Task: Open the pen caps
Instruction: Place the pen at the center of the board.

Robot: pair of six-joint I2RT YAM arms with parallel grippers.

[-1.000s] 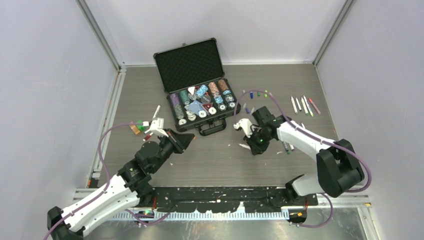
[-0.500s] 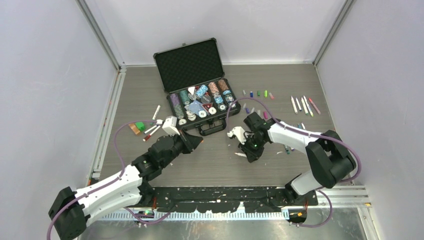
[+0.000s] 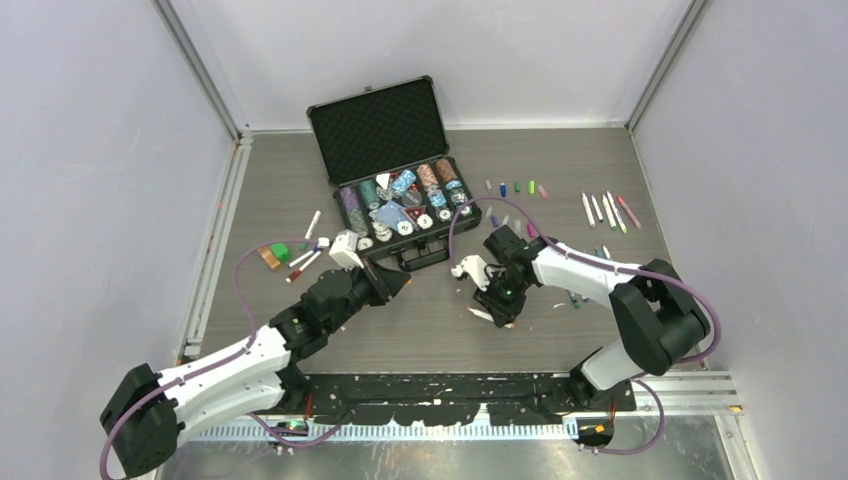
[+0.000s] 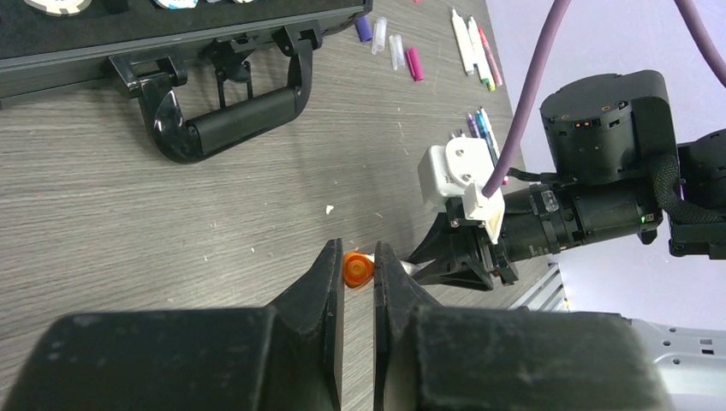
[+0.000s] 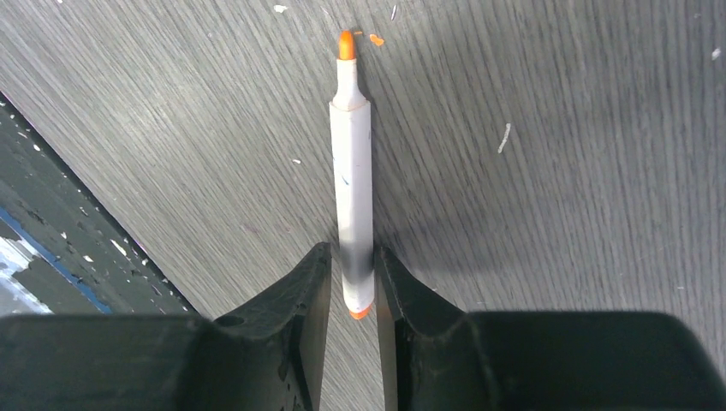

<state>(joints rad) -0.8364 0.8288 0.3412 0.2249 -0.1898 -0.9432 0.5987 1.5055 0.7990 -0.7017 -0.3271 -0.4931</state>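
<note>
A: Item one, left gripper (image 4: 358,250). What do we log?
B: Fingers drawn to a narrow slit, with an orange cap (image 4: 354,269) filling it. We judge the cap pinched. A second ago this arm was already near the middle of the table. It has since moved only a little, still in front of the black case (image 3: 378,128).
A: Item two, right gripper (image 5: 352,257)?
B: Opening around the rear of a white pen (image 5: 351,154) that lies along the table, its orange nib (image 5: 345,43) bare. It has drawn the pen nearer the front edge.
A: Cap and pen apart?
B: Well apart. We count this pen opened.
A: Outstanding stock?
B: Loose caps (image 3: 515,187) in a row beyond the right arm. Pens at the far right (image 3: 606,210), caps not discernible. We judge set-down comes next, then another pen.
</note>
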